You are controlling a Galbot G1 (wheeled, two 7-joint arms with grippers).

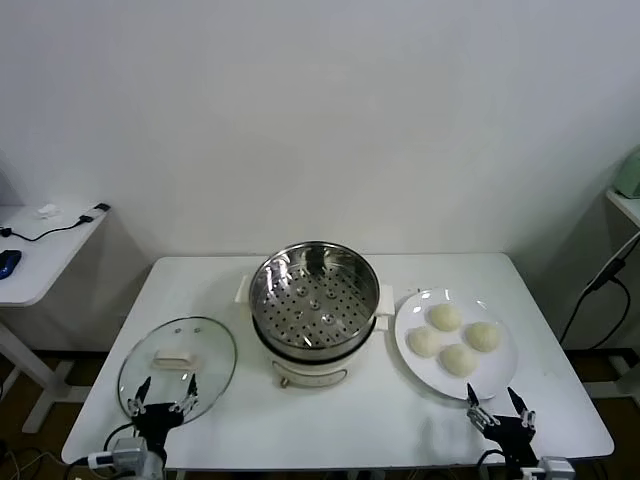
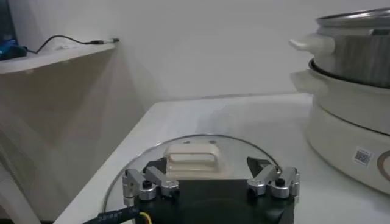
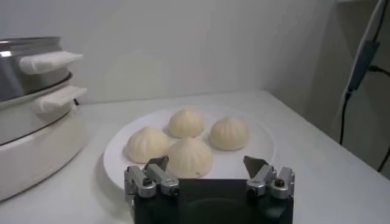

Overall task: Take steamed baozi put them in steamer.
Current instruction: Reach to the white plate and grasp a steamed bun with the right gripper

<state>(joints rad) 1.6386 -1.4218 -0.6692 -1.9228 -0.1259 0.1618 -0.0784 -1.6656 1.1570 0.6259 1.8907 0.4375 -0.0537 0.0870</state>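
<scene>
Head view shows four smooth cream-white domed baozi (image 1: 456, 339) clustered on a flat round white plate (image 1: 410, 352) at the counter's (image 1: 560, 400) right, just beside the empty shiny perforated stainless-steel steamer (image 1: 314, 290). Both the right gripper (image 1: 501, 411) near the plate and the left gripper (image 1: 160, 398) over the round glass lid (image 1: 215, 350) have their fingers spread and empty. Buns sit close together, so a grab could nudge a neighbour or squash the soft dough.
</scene>
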